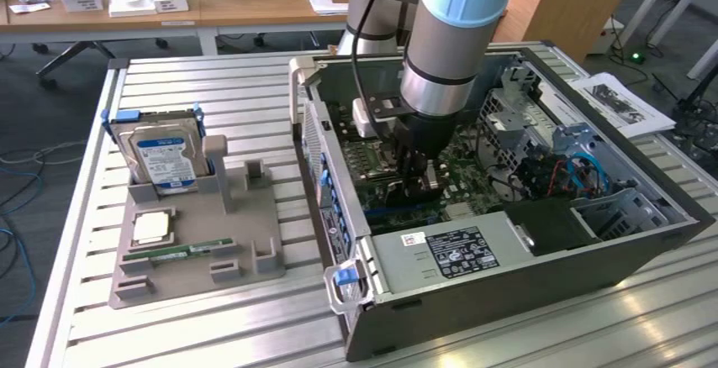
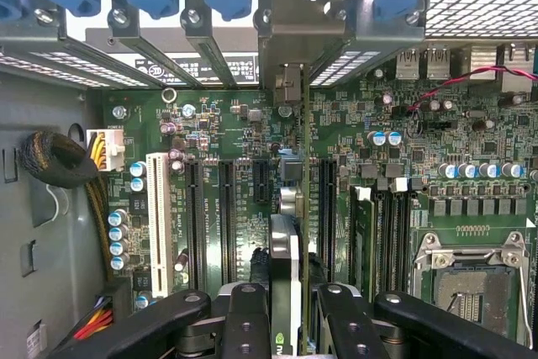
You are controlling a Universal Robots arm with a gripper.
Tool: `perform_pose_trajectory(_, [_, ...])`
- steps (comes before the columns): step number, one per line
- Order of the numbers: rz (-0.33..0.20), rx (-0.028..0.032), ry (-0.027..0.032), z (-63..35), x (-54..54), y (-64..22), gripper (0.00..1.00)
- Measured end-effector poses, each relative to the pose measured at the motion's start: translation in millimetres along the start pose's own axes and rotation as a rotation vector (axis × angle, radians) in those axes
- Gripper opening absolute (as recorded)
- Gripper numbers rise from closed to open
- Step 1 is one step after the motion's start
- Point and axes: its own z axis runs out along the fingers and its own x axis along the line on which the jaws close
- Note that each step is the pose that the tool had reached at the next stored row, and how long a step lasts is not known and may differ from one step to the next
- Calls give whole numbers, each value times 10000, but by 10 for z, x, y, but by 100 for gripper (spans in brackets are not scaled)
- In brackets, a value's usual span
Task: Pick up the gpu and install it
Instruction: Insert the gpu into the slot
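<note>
The open computer case [image 1: 493, 208] sits on the slatted table [image 1: 168, 91], the arm reaching down into it. Inside, over the green motherboard [image 2: 244, 149], the gpu [image 2: 286, 258] stands on edge between the gripper [image 2: 286, 313] fingers [image 2: 244, 317] — clamped from both sides. Its lower edge is hidden, so seating in the slot cannot be judged.

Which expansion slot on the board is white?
The long slot nearest the yellow-wired power connector, at the outer end of the row. The other slots are black. The gpu, held edge-on in the gripper, sits over a black one.
</note>
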Motion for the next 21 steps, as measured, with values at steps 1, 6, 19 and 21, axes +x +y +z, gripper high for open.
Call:
perform_pose_trajectory(1, [0,0,0,0,0,0,27])
perform_pose_trajectory(6, [2,-1,0,0,0,1,27])
perform_pose_trajectory(19, [4,0,-4,-4,0,2,27])
perform_pose_trajectory(21, [4,1,-7,-7,0,1,27])
